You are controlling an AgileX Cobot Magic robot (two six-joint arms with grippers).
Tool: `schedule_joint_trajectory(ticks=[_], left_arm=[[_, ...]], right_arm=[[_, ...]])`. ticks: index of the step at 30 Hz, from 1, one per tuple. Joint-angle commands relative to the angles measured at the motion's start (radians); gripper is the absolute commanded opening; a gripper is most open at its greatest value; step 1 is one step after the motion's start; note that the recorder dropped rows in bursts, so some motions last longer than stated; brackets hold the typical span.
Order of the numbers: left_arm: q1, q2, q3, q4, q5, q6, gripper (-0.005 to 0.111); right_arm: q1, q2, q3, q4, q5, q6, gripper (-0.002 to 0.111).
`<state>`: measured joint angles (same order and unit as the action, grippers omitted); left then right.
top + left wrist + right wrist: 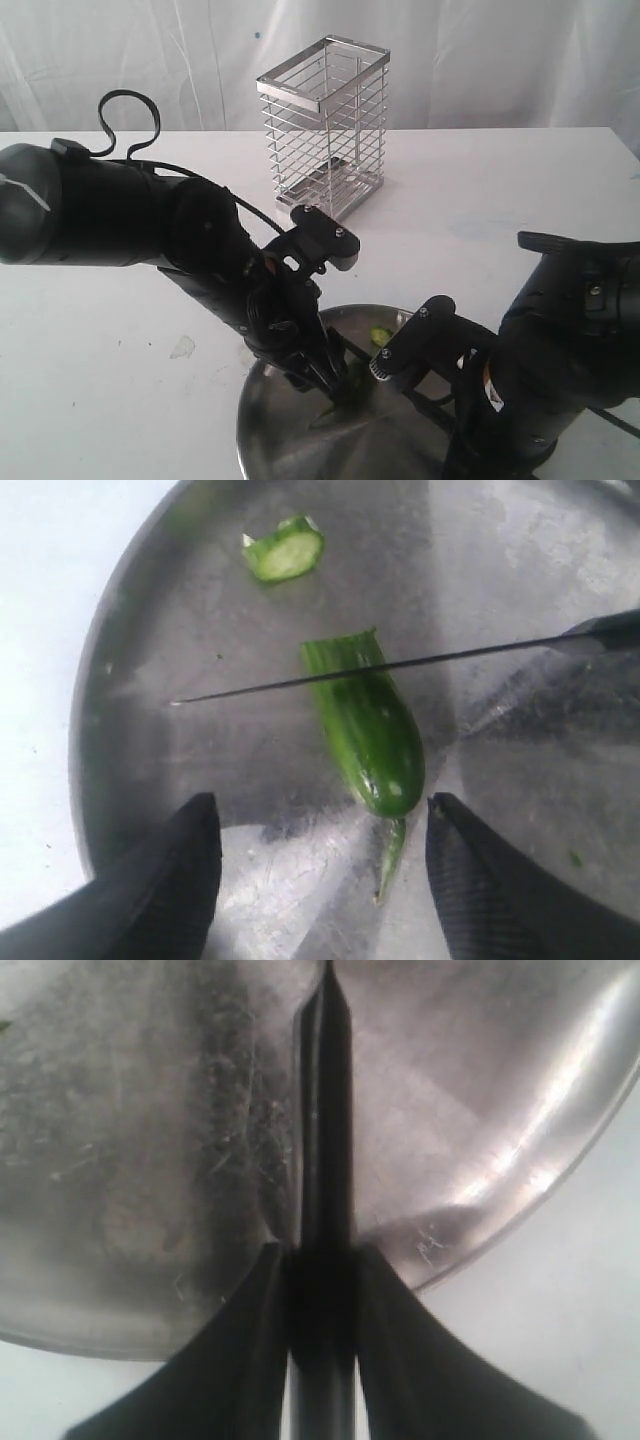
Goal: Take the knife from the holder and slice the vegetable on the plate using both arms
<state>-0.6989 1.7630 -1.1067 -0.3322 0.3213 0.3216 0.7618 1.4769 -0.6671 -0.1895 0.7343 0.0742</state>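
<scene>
dark green vegetable (pixel 370 735), pale green cut slice (pixel 286 552). all-black knife (pixel 400 664). shiny silver plate (pixel 130 660), scuffed. silver wire holder (pixel 325 125). white surface (pixel 120 350). black arms (pixel 130 215).

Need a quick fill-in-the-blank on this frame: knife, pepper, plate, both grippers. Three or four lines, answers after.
1. The knife is clamped in the ____ gripper.
2. The left gripper is ____, its fingers on either side of the pepper's stem end without touching it.
3. The blade crosses the pepper near its ____ end.
4. One sliced-off piece lies on the ____, apart from the pepper.

Missing words: right; open; cut; plate
</scene>
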Motion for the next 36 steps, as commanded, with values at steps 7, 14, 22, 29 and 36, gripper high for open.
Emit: schedule_joint_trajectory(ticks=[7,14,22,29,36], left_arm=[[0.000,-0.011,0.002,-0.091,-0.067,-0.007,0.063],[-0.015,-0.007,0.002,-0.098,-0.119,-0.007,0.063],[-0.053,0.052,0.002,-0.098,-0.194,-0.004,0.063],[-0.053,0.071,0.002,-0.109,-0.236,-0.004,0.063],[-0.053,0.071,0.002,-0.109,-0.246,-0.008,0.063]], right_arm=[[-0.006,0.002,-0.008,0.003,-0.010,0.004,0.000],[-0.006,0.002,-0.008,0.003,-0.014,0.004,0.000],[-0.006,0.002,-0.010,0.003,-0.016,0.004,0.000],[-0.006,0.002,-0.010,0.003,-0.018,0.002,0.000],[-0.006,0.002,-0.010,0.003,-0.018,0.000,0.000]])
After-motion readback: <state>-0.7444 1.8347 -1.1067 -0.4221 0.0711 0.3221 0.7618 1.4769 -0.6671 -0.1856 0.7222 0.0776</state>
